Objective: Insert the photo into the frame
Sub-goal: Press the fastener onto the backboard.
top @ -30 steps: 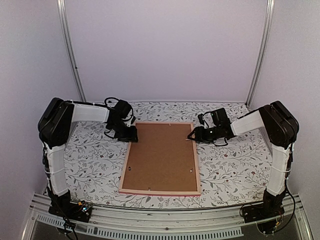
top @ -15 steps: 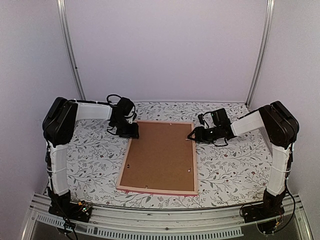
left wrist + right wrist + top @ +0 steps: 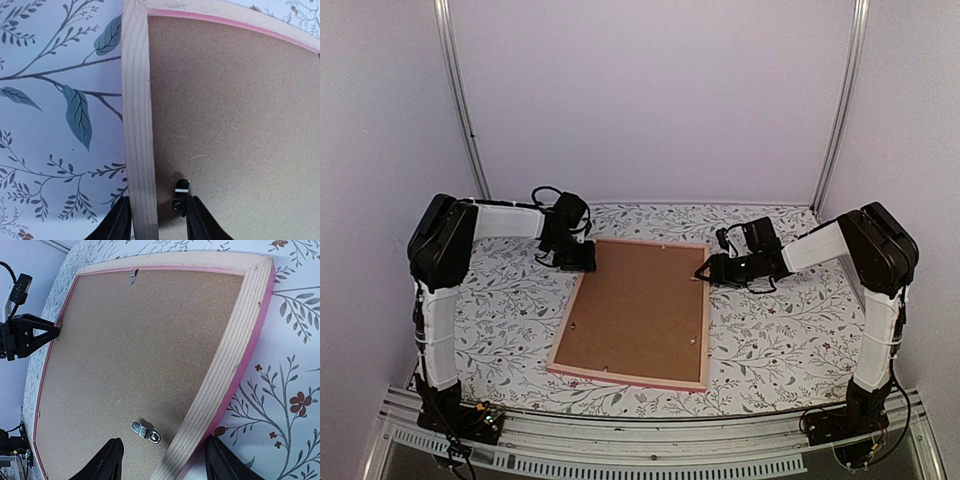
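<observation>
The left jaws are set astride the pale wooden rail of the frame (image 3: 136, 125), near its far left corner. One finger (image 3: 120, 222) is laid against the rail's outer edge. The other (image 3: 197, 220) is placed inside the rail, over the brown backing board (image 3: 235, 125) and just beside a small black tab (image 3: 181, 197). Whether the rail is actually squeezed cannot be told.

The right jaws are held wide apart around the frame's right rail, close to the far right corner. One finger (image 3: 111, 460) is seen over the backing board, near a small metal clip (image 3: 146, 432). The other (image 3: 220, 460) is placed outside the pink outer edge, above the patterned surface, and no pinch is made on the wood.

The frame is laid back-up on the flower-printed desk (image 3: 770, 330) between the left arm (image 3: 505, 222) and the right arm (image 3: 810, 245). It is turned slightly askew, with its near edge swung towards the left side. Only the board is shown within the rails.
</observation>
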